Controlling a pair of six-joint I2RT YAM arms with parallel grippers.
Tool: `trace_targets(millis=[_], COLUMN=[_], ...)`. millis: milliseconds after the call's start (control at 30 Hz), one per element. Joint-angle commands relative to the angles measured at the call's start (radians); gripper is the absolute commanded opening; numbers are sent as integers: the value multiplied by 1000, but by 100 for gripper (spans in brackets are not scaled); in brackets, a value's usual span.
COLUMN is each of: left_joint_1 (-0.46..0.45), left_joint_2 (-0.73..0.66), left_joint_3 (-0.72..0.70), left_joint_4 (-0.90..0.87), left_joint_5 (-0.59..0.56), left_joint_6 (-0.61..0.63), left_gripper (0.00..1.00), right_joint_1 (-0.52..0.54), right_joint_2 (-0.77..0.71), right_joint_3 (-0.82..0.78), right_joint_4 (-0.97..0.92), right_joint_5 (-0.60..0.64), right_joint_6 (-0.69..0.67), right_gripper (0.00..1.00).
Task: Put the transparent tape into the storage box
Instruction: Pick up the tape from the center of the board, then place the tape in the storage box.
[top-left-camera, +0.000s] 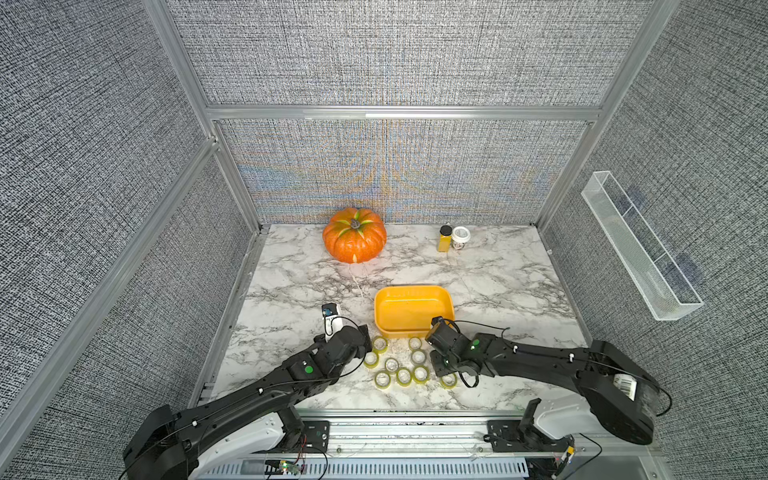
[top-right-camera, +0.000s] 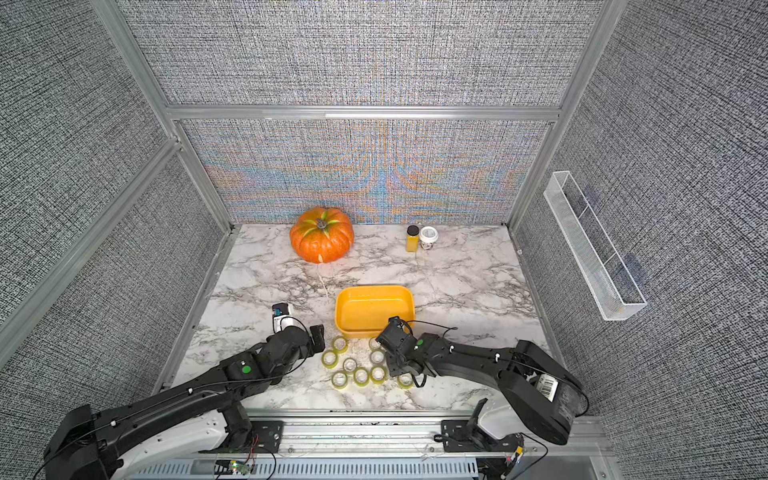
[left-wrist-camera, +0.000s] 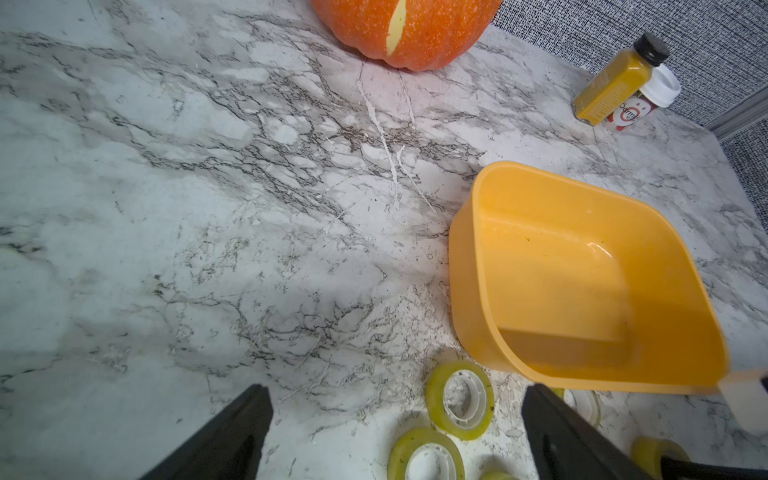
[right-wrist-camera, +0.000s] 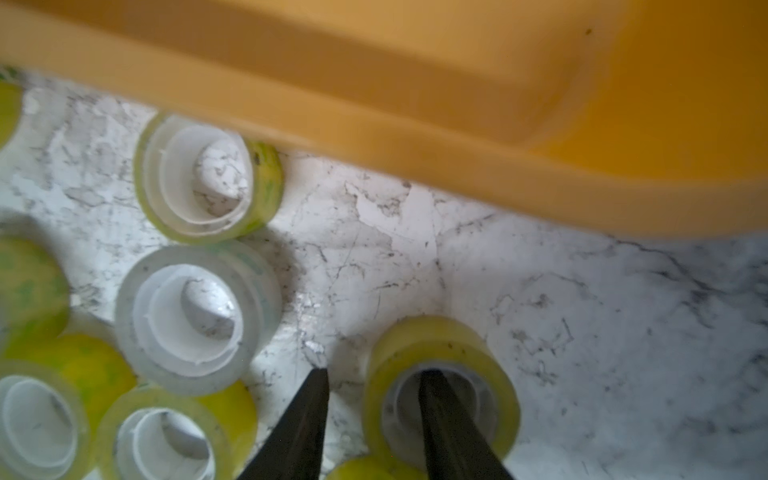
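Observation:
Several small rolls of transparent tape (top-left-camera: 391, 365) lie flat in a cluster on the marble table, just in front of the yellow-orange storage box (top-left-camera: 415, 289), which holds nothing. My right gripper (right-wrist-camera: 376, 371) is down at the cluster's right edge. One finger sits inside the pale core of a tape roll (right-wrist-camera: 440, 336); the other stands outside it with a gap, so the jaws are open. In both top views that roll is hidden under the gripper. My left gripper (left-wrist-camera: 397, 388) hangs wide open at the cluster's left edge, holding nothing, with two rolls (left-wrist-camera: 459, 399) between its fingers' lines.
An orange pumpkin (top-left-camera: 354, 235) stands at the back of the table. A yellow bottle (top-left-camera: 444, 239) and a white-lidded jar (top-left-camera: 460, 237) stand at the back right. A long white wire-mesh basket (top-left-camera: 640, 245) hangs on the right wall.

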Motion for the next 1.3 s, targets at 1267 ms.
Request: trace_targets(millis=[1267], left_joint_1=[285], left_joint_2=[34], left_joint_3=[55], left_joint_4=[148], left_joint_5=[93], left_joint_6=[101], left_gripper=[100], right_joint_1=[-127], right_joint_2=[269], right_joint_3=[603], right_joint_4=[-13], right_joint_5=[-180], right_joint_6=[-204], right_gripper=[0])
